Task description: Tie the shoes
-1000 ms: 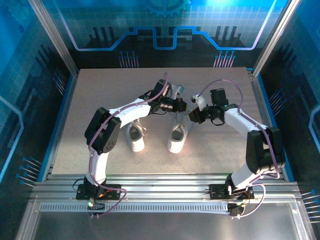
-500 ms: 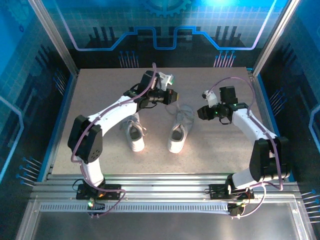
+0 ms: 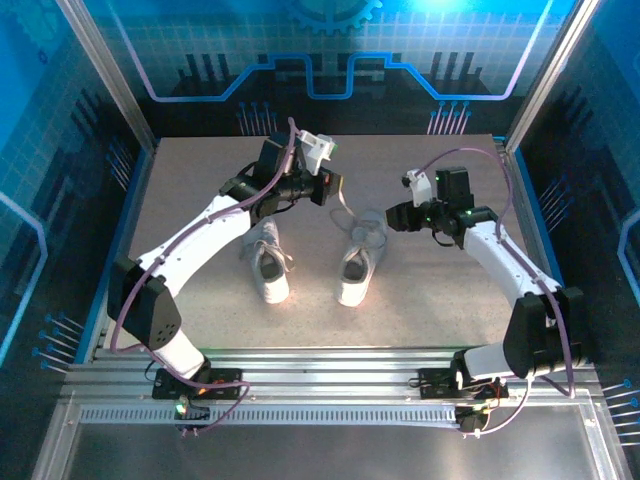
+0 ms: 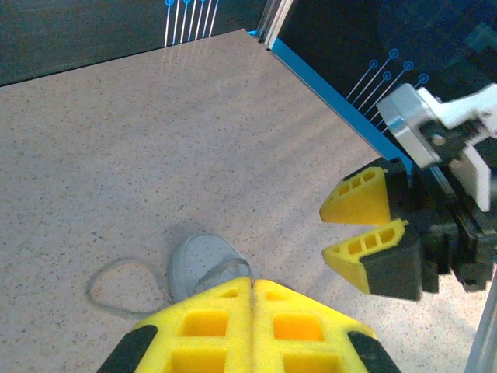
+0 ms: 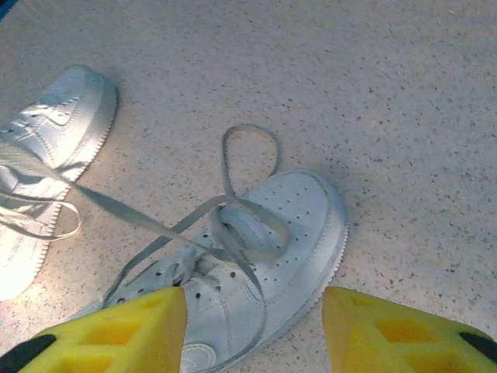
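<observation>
Left sneaker (image 3: 268, 270) and right sneaker (image 3: 354, 265) stand side by side on the table (image 3: 450, 290). Just beyond, the right gripper (image 4: 335, 231) hangs above the right sneaker, jaws apart and empty; farther back, the left gripper (image 4: 252, 289), pads pressed together, pinches a taut lace (image 5: 116, 206) running from that sneaker.

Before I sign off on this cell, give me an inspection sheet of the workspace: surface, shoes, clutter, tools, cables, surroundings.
Surface: speckled beige table, no spills seen.
Job's things: left shoe and right shoe side by side, apart, toes pointing away from the arm bases; neither is tied. The right shoe's lace loops onto the table, and one strand rises taut.
Clutter: nothing seen.
Tools: left tool shut above the right shoe's toe; whether it grips the lace is not clear. Right tool open over the right shoe.
Cables: purple cables run along both arms, clear of the shoes.
Surroundings: blue-lit panels, metal rails at the near edge.
</observation>
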